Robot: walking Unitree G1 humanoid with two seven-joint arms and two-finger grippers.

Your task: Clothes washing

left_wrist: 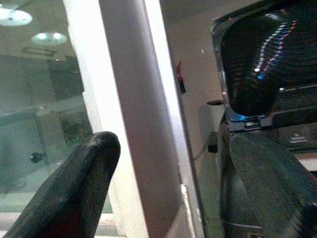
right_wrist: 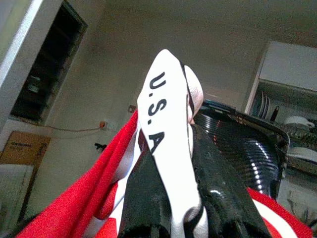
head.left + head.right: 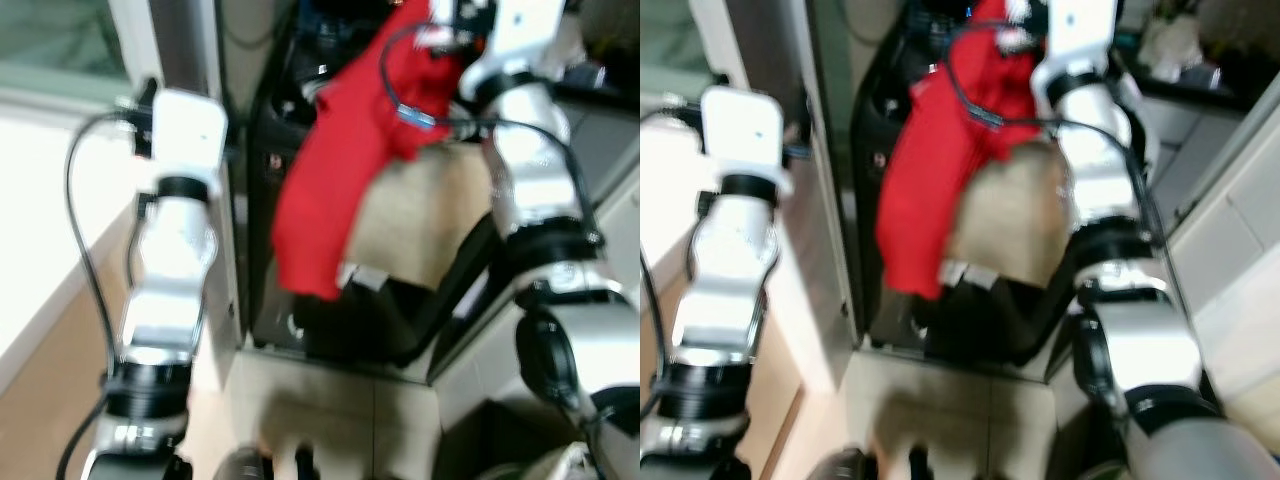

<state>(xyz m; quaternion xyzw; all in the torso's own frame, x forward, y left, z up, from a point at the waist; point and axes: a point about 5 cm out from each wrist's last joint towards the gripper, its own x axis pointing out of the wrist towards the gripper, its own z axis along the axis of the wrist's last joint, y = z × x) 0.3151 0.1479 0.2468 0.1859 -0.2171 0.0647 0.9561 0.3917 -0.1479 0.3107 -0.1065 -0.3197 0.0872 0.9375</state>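
In the upper centre hangs one red garment (image 3: 335, 170) — its white "U.S.A" fold pinched in the right gripper (image 2: 171, 198) jaws. One dark washer (image 3: 300, 300) stands behind it. Left gripper (image 1: 168, 198) — jaws apart beside a white door frame (image 1: 131, 114).

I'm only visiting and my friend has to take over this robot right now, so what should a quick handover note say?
Right gripper: raised high, shut on the red garment, pinching a white part printed "U.S.A".
Left gripper: open, holding nothing, raised beside the pale door frame.
The garment hangs in front of the black washing machine, over a beige cloth.
Done: garment picked up.
Left: probably getting it into the machine; whether the machine's lid is open is too blurred to tell.
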